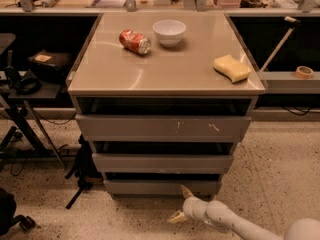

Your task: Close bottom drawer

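The bottom drawer [150, 186] is the lowest of three grey drawers in the cabinet, with a plain flat front, pulled out a little with a dark gap above it. The middle drawer [160, 162] and the scratched top drawer [162, 128] sit above it. My gripper [181, 204] is low near the floor, just in front of the bottom drawer's front right of centre. Its two cream fingers are spread open and hold nothing; the upper fingertip [186, 190] is at the drawer front's lower edge.
On the cabinet top [110, 74] lie a red can [134, 41], a white bowl [169, 32] and a yellow sponge [231, 68]. A black stand [30, 119] and cables are at the left. Speckled floor [280, 169] lies to the right.
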